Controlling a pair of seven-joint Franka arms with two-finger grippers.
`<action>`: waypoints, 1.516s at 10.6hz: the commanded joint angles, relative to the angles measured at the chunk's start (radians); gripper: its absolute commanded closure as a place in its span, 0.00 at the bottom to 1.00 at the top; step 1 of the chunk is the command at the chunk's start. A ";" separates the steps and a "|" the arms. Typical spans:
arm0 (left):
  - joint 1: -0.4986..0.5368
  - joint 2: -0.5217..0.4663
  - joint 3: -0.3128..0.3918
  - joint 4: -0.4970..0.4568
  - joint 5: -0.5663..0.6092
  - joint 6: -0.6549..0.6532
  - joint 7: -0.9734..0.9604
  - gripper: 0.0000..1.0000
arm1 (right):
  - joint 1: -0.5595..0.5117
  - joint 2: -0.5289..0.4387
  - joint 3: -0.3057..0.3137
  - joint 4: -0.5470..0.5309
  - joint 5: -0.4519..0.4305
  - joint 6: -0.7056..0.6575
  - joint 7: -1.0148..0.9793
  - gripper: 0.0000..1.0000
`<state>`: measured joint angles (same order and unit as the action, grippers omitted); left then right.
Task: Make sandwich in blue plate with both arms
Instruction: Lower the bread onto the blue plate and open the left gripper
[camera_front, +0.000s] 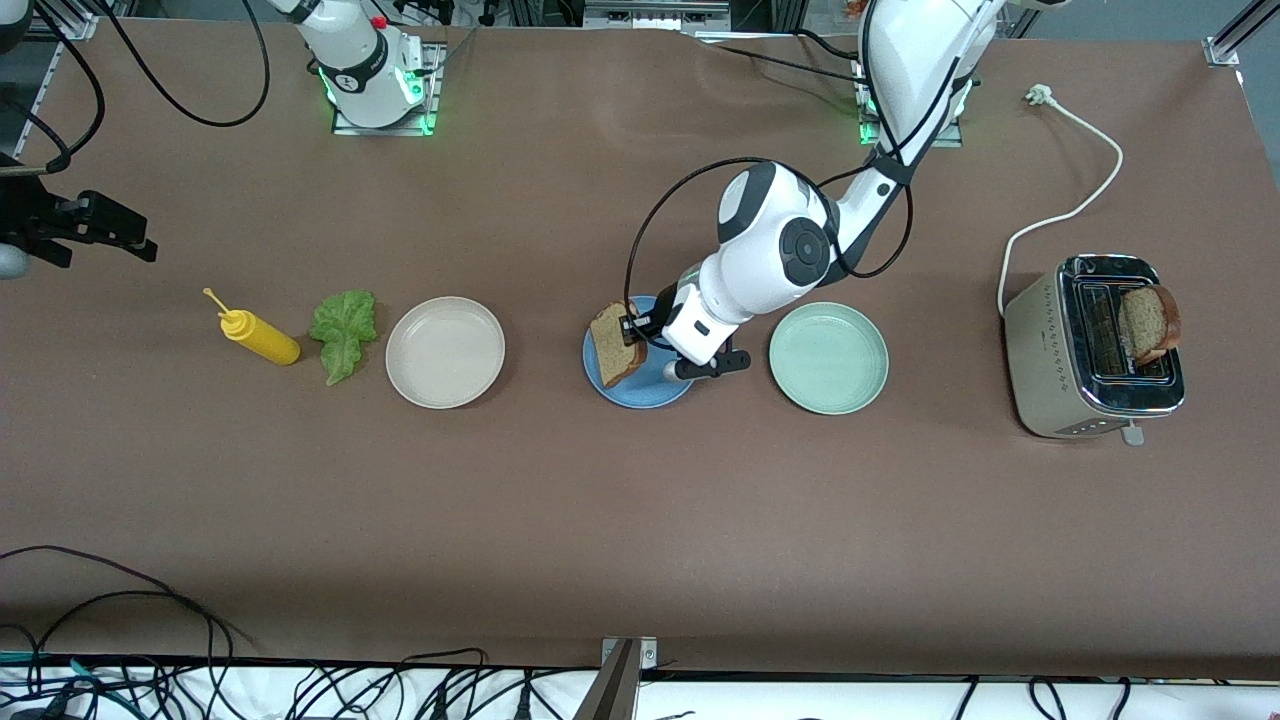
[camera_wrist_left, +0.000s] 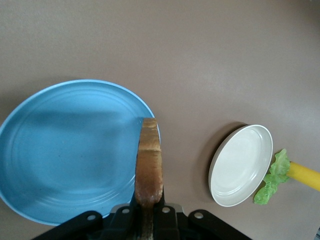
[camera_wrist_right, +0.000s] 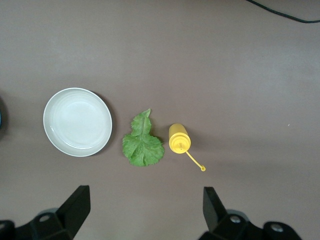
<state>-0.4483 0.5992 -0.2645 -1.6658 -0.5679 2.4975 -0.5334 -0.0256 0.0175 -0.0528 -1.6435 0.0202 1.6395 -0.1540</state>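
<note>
The left gripper (camera_front: 632, 333) is clamping the first bread slice (camera_front: 614, 345) over the blue plate (camera_front: 652, 390) (still empty); the lettuce (camera_front: 343, 330) and the toaster slice (camera_front: 1148, 322) are waiting, while the right gripper (camera_wrist_right: 145, 210) is hanging spread above the table.

A: What sits toward the right arm's end of the tabletop (camera_front: 640, 520)?
B: A yellow squeeze bottle (camera_front: 259, 337) standing upright, and a beige plate (camera_front: 445, 352) near it.
A: And toward the left arm's end?
B: A mint-green plate (camera_front: 828, 358), then a silver toaster (camera_front: 1092, 347) with its white cord (camera_front: 1075, 205).

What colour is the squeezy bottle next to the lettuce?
Yellow. The squeeze bottle beside the lettuce leaf shows best in the right wrist view.
</note>
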 joint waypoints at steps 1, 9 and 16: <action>-0.015 0.028 0.008 0.029 -0.014 0.009 -0.004 1.00 | -0.004 0.007 0.001 0.025 0.015 -0.021 0.007 0.00; 0.005 0.068 0.014 0.023 -0.012 0.043 0.053 0.35 | -0.004 0.007 0.002 0.025 0.015 -0.021 0.010 0.00; 0.071 -0.030 0.086 -0.015 -0.014 -0.044 0.107 0.00 | -0.004 0.007 0.001 0.025 0.015 -0.021 0.008 0.00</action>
<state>-0.4019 0.6414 -0.2405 -1.6515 -0.5678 2.5354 -0.4570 -0.0257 0.0175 -0.0529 -1.6435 0.0203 1.6394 -0.1540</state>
